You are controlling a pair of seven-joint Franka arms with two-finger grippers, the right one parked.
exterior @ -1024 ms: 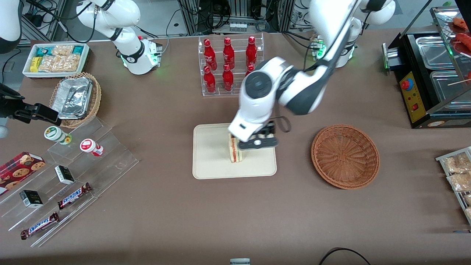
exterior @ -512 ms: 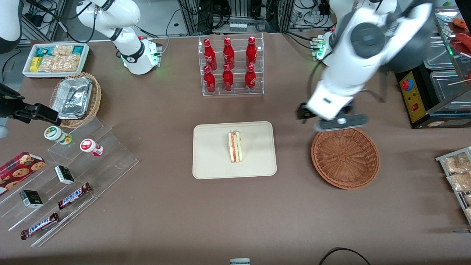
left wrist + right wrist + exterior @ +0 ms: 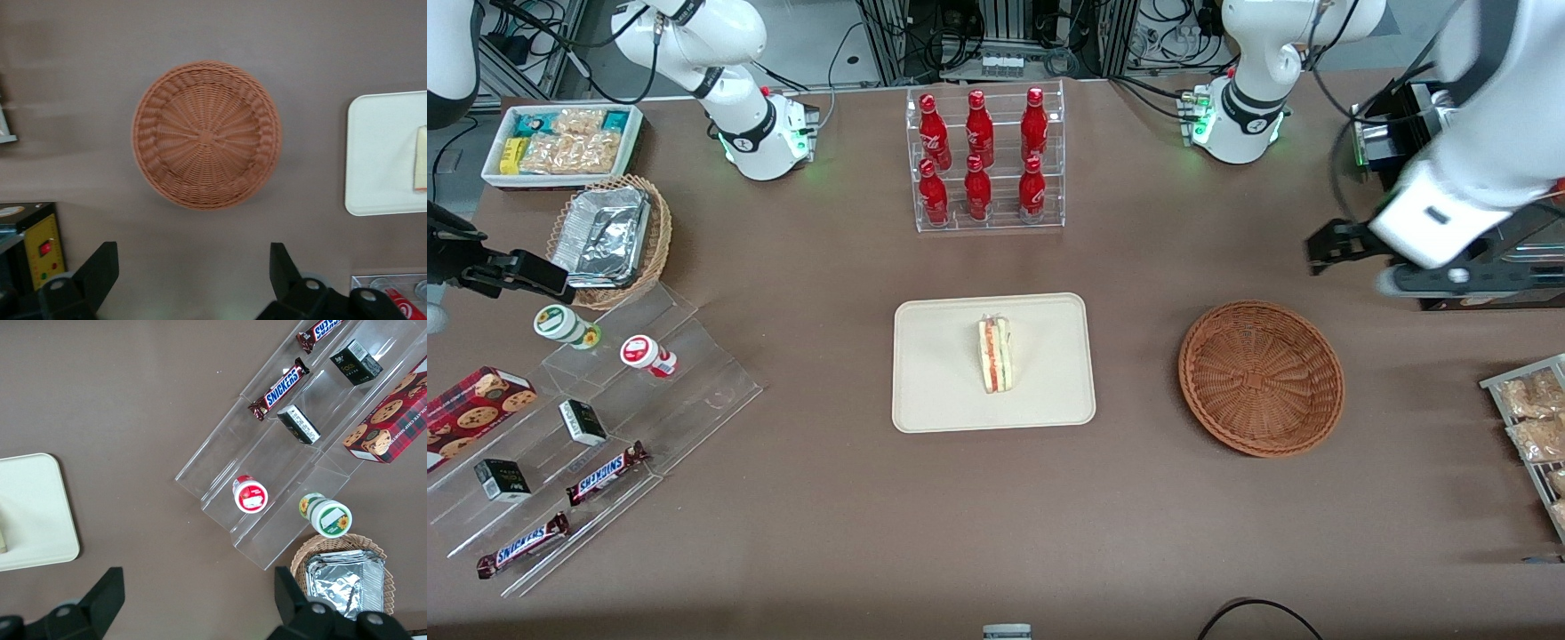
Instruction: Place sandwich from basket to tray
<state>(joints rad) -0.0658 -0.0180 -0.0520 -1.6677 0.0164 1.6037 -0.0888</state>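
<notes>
The sandwich (image 3: 996,356), a white wedge with red and green layers, stands on its edge on the cream tray (image 3: 934,391), free of any grip. The reddish-brown wicker basket (image 3: 1261,378) beside the tray is empty. My left gripper (image 3: 1449,283) hangs high above the table, farther from the front camera than the basket and toward the working arm's end, next to the black machine. It is open and empty. The left wrist view shows its two fingers wide apart (image 3: 193,267), the basket (image 3: 207,133), the tray's end (image 3: 380,153) and a sliver of the sandwich (image 3: 421,159).
A clear rack of red bottles (image 3: 983,160) stands farther back than the tray. A black machine (image 3: 1467,178) and a rack of snack packets (image 3: 1534,418) sit at the working arm's end. Clear steps with snacks (image 3: 587,418) and a tan foil basket (image 3: 609,236) lie at the parked arm's end.
My gripper has let go of the sandwich on the tray, risen, and swung past the basket toward the working arm's end. The sandwich stays on the tray.
</notes>
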